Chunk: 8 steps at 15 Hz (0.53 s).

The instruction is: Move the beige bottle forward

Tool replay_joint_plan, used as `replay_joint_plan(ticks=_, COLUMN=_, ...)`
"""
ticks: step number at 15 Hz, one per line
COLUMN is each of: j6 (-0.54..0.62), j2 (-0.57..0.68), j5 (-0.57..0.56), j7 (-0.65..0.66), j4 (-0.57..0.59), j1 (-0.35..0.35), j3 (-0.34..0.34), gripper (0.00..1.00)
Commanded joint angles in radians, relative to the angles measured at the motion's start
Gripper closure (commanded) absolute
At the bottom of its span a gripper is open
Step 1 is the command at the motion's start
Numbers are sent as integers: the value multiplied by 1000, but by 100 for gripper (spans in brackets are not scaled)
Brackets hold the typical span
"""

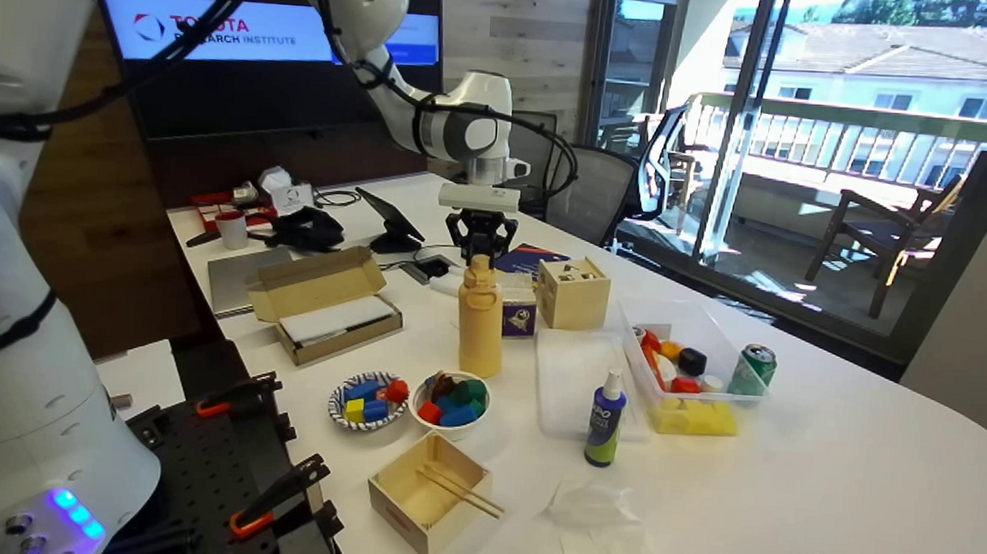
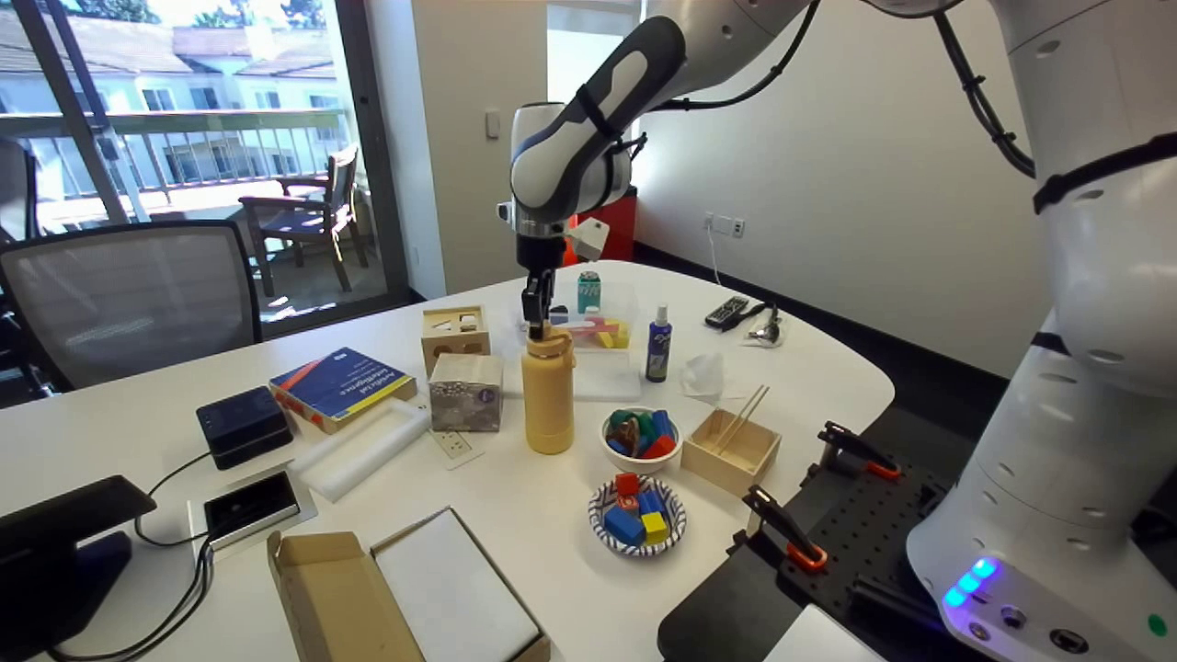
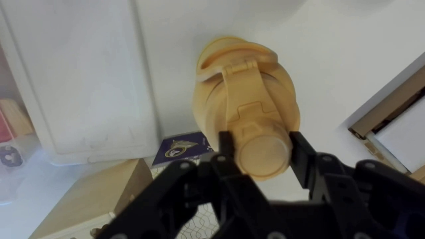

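Note:
The beige bottle [image 1: 480, 332] stands upright on the white table in both exterior views [image 2: 548, 400]. It is tall and yellowish-tan, with a loop handle and a round cap. In the wrist view the bottle [image 3: 245, 89] is seen from above, its cap between the two black fingers. My gripper [image 1: 481, 257] points down over the bottle top; it also shows in an exterior view [image 2: 539, 329]. In the wrist view the gripper [image 3: 260, 144] has a finger against each side of the cap and looks shut on it. The bottle's base is hidden in the wrist view.
A purple-and-white box [image 2: 466, 395] and a wooden shape box [image 1: 574, 295] stand close by the bottle. Two bowls of blocks [image 1: 368, 400] [image 1: 450, 405] are near its base. A plastic lid [image 1: 586, 377], spray bottle [image 1: 605, 421] and open cardboard box [image 1: 340, 332] lie around.

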Motion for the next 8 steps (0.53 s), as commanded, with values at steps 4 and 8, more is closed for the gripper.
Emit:
replay_joint_plan(ticks=4, j6=6, j2=-21, j5=-27, j7=377, j4=-33, j1=113, j3=-89, gripper=80)
replay_joint_plan(ticks=8, j6=29, j2=-36, j5=-27, j7=636, j4=-63, j1=181, j3=-140, gripper=80)
